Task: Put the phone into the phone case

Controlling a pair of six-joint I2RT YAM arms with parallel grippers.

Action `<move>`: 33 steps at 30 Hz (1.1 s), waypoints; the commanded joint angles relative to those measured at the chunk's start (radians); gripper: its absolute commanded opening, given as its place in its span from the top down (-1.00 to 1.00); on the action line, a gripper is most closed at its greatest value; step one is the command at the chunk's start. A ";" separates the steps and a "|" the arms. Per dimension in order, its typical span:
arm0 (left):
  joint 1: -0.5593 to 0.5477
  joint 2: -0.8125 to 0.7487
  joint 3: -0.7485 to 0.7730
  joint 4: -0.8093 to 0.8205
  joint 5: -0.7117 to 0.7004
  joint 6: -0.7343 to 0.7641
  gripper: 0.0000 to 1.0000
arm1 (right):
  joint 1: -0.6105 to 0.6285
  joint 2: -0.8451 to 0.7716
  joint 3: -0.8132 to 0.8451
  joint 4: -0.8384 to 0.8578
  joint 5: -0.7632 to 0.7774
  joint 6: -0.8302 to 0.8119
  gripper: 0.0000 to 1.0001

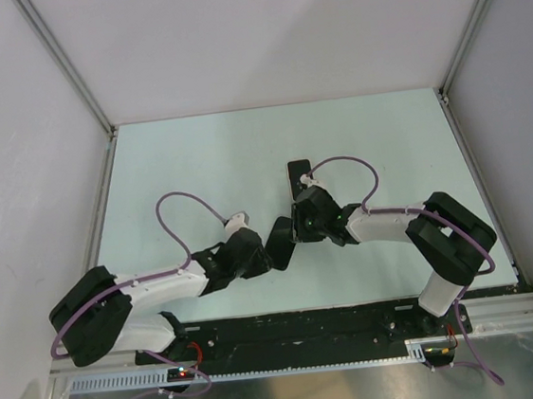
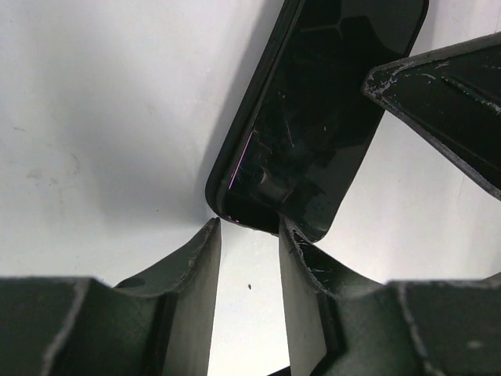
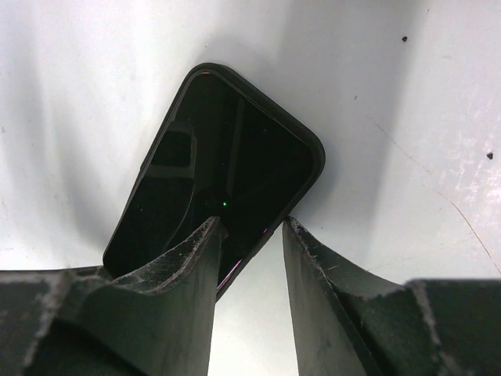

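A white counter (image 1: 196,159) walled in white carries everything. The phone (image 1: 299,172) lies flat on it; whether its dark rim is the case I cannot tell. Left fingers (image 2: 196,274), parted and empty, stand just short of the phone's near corner. Right fingers (image 3: 313,274), parted too and holding nothing, sit over its other end. A thin pink line (image 2: 241,160) along the phone's edge hints at an unseated side: press there, squarely.

the phone (image 2: 313,117) is glossy black, the table (image 1: 196,159) pale mint, the cables (image 1: 182,193) purple.
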 commanded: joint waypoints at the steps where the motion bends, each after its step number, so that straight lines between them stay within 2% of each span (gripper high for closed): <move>1: 0.002 0.045 -0.060 -0.202 0.030 0.020 0.23 | 0.022 0.024 -0.012 -0.044 -0.077 -0.015 0.16; 12: 0.105 0.002 -0.089 -0.201 0.015 0.045 0.22 | 0.011 0.032 -0.011 -0.038 -0.087 -0.020 0.16; 26: 0.109 0.056 -0.085 -0.207 0.005 0.072 0.40 | 0.010 0.049 -0.011 -0.040 -0.093 -0.023 0.16; 33: 0.110 0.095 -0.080 -0.220 -0.031 0.064 0.33 | 0.008 0.052 -0.011 -0.039 -0.099 -0.025 0.16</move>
